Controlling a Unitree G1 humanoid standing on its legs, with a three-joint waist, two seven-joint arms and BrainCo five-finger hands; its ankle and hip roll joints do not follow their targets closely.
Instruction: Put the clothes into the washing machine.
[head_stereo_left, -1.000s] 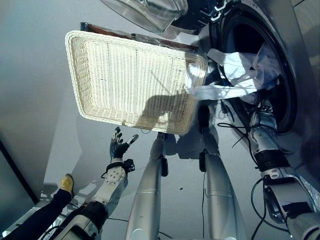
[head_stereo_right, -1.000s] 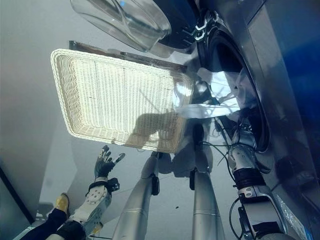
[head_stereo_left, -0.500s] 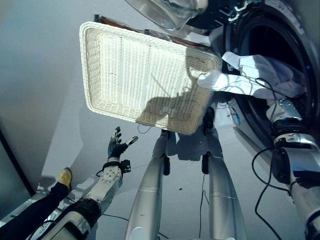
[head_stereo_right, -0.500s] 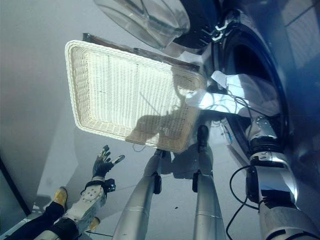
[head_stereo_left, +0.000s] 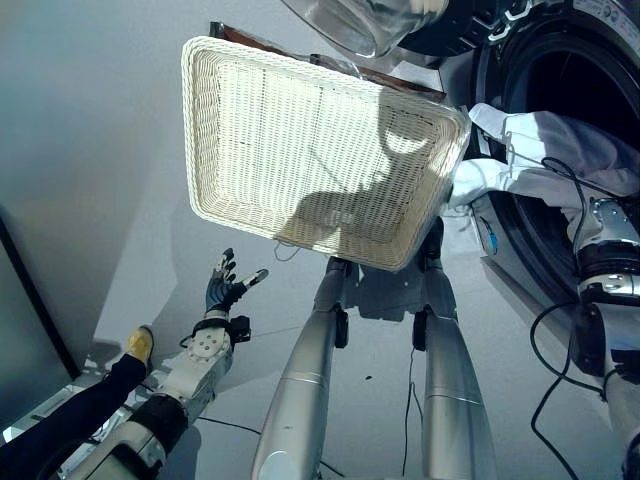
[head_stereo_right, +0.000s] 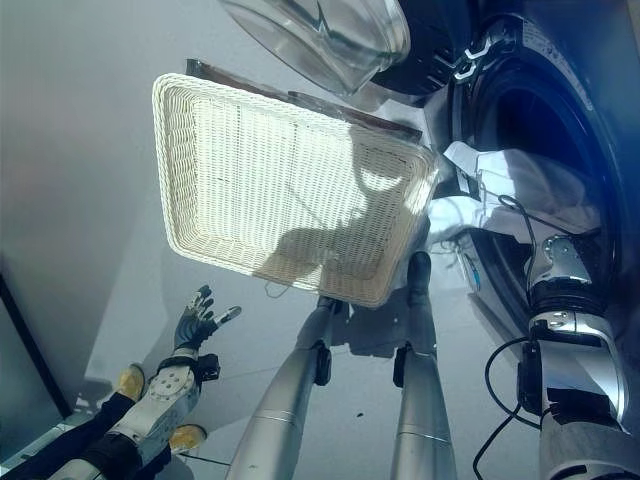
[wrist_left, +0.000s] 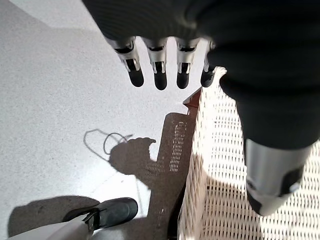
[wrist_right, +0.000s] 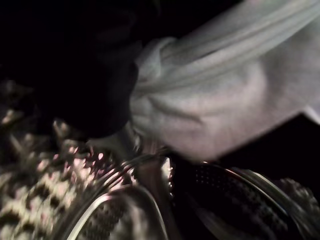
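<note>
Reaching into washer drum, right hand bunching white garment

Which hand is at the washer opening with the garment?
The right hand, reaching into the drum against the white garment. The left hand hangs spread over the floor.

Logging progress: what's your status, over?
Left hand open, idle above the floor. Right hand buried in white garment at washing machine drum; a sleeve trails out. Wicker basket empty. Nothing blocking.

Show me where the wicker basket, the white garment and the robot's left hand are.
wicker basket (head_stereo_left: 300, 150): left eye view, on its woven bottom.
white garment (head_stereo_left: 560, 160): left eye view, on the cloth at the drum's mouth.
left hand (head_stereo_left: 224, 291): left eye view, on its palm.
</note>
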